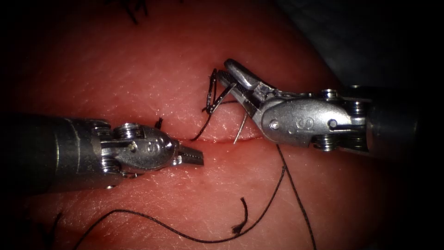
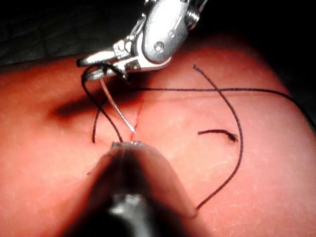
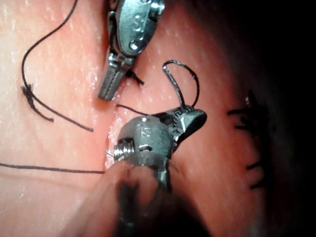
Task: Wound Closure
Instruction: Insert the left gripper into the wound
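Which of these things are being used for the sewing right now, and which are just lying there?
In use:
- right tool, jaws parted at the needle
- needle, at the right tool's jaws, tip at the cut
- thread trailing from the needle
- tissue

Lying about or idle:
- left tool, holding nothing
- cut end of thread below the cut

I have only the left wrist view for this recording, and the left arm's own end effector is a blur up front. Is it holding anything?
Observer: No. In the endoscope view the left end effector is shut and holds nothing. Its tips are near the left end of the cut.
Operator: Where is the needle?
Observer: At the right end effector, whose jaws are parted. The right wrist view shows a loop of thread clear of the tissue.
Operator: Any stitches in place?
Observer: Yes. The right wrist view shows dark stitches beyond the right end effector.
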Controlling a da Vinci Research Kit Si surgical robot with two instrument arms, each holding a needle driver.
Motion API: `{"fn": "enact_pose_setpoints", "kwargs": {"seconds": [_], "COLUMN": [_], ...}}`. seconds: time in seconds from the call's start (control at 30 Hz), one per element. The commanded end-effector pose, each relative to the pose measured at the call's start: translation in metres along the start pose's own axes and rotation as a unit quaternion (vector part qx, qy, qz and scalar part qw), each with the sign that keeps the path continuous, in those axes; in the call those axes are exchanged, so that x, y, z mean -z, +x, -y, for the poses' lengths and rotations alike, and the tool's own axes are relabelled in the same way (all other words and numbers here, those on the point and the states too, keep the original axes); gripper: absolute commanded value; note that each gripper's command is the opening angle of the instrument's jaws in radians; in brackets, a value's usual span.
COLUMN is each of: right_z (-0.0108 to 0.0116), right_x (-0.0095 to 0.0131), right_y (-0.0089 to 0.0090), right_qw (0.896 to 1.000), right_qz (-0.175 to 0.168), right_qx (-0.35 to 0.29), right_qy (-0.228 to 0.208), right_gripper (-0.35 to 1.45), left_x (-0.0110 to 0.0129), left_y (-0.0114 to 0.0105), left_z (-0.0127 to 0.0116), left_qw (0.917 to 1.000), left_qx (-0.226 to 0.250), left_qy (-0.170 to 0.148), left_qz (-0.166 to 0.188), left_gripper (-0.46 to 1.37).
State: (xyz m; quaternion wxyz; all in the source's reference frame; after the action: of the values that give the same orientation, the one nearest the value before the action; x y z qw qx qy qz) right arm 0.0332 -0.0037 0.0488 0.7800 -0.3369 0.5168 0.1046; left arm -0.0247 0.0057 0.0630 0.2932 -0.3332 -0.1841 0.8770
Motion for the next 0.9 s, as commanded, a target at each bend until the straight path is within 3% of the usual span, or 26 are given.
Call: {"fn": "enact_pose_setpoints", "kwargs": {"seconds": [0.03,0.57,0.9], "right_z": [-0.0001,-0.0008,-0.001], "right_x": [0.0,0.0006,0.0011], "right_y": [0.0001,0.0021,0.0034], "right_qw": [1.0,0.995,0.993], "right_qz": [-0.003,-0.012,-0.022], "right_qx": [-0.001,-0.098,-0.119], "right_qy": [-0.003,0.003,0.009], "right_gripper": [-0.35,-0.35,-0.35], "left_x": [-0.0001,-0.0024,-0.004], "left_y": [-0.0001,-0.0015,-0.0035], "left_z": [0.0001,0.0041,0.0046], "left_qw": [1.0,0.998,0.992], "left_qx": [-0.001,-0.007,-0.014], "left_qy": [-0.004,-0.022,-0.031], "left_qz": [0.0,0.059,0.122], "left_gripper": [-0.35,-0.35,-0.35]}}
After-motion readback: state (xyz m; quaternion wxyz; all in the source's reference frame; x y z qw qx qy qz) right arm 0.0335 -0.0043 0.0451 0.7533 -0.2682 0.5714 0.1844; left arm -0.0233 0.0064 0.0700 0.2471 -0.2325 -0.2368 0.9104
